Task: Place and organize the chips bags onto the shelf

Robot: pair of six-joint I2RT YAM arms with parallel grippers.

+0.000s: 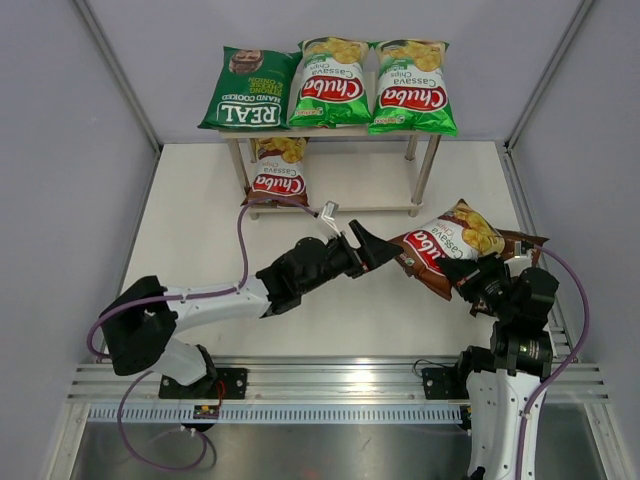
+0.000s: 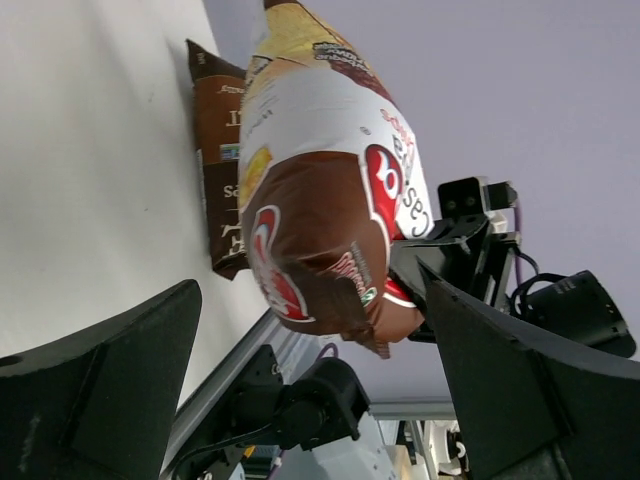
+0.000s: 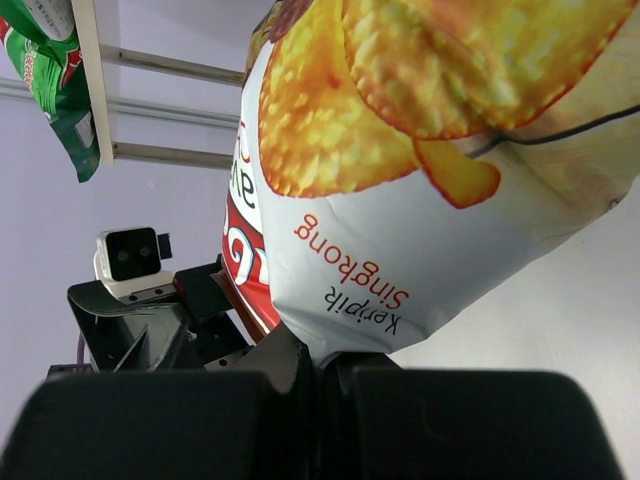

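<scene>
My right gripper [image 1: 476,272] [image 3: 326,362] is shut on the edge of a brown-red Chuba chips bag [image 1: 438,244] [image 3: 420,180] and holds it above the table. My left gripper [image 1: 377,250] [image 2: 310,292] is open, its fingers spread on either side of that bag's [image 2: 330,200] far end without pinching it. Behind it, a dark brown bag [image 1: 520,243] [image 2: 218,170] lies on the table. The shelf [image 1: 390,134] carries a dark green REAL bag [image 1: 245,90] and two bright green Chuba bags [image 1: 330,82] [image 1: 412,88] on top. Another brown-red Chuba bag [image 1: 278,170] lies on its lower board.
Grey walls enclose the white table [image 1: 190,230] on three sides. The metal rail [image 1: 330,385] with both arm bases runs along the near edge. The right half of the shelf's lower board [image 1: 370,180] is bare. In the right wrist view, the shelf frame [image 3: 88,80] and a green bag [image 3: 55,90] show.
</scene>
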